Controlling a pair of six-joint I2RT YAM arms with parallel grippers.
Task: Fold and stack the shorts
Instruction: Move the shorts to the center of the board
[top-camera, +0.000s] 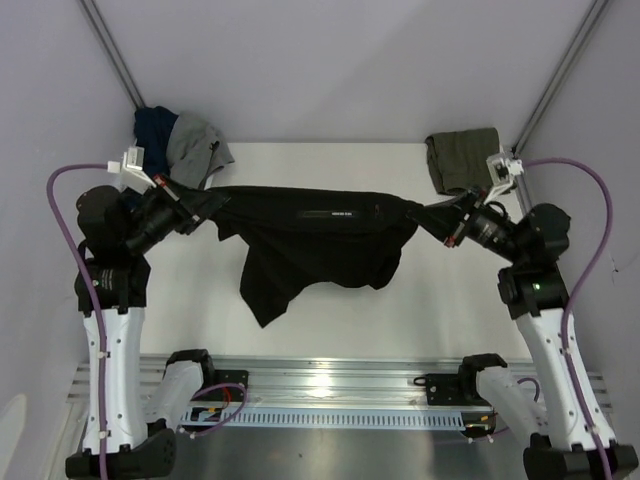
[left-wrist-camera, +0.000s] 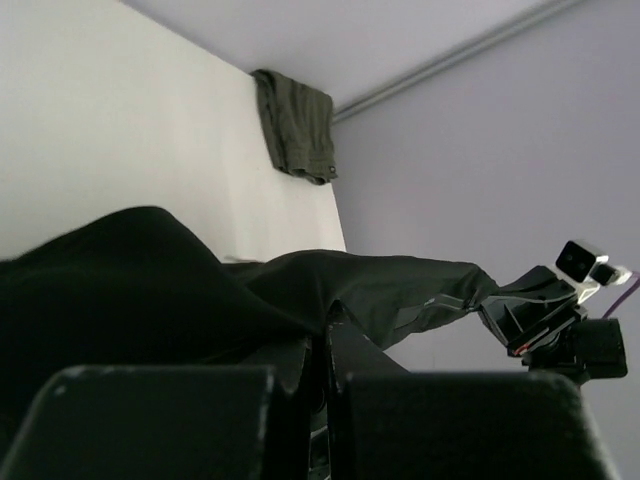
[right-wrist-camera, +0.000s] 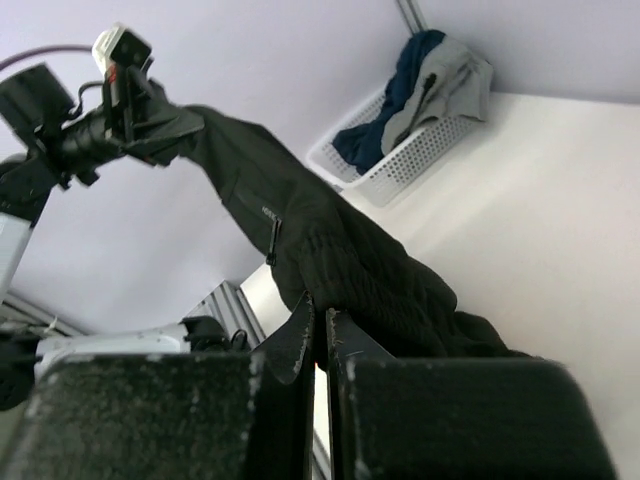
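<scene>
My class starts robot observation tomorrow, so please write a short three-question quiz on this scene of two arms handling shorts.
1. True or false: the black shorts lie flat on the table.
2. Which grippers are shut on them? A) left gripper only; B) right gripper only; C) both.
3. Where are the olive-green shorts?
Key: 1. False: they hang stretched between the two grippers. 2. C. 3. At the table's far right corner.
</scene>
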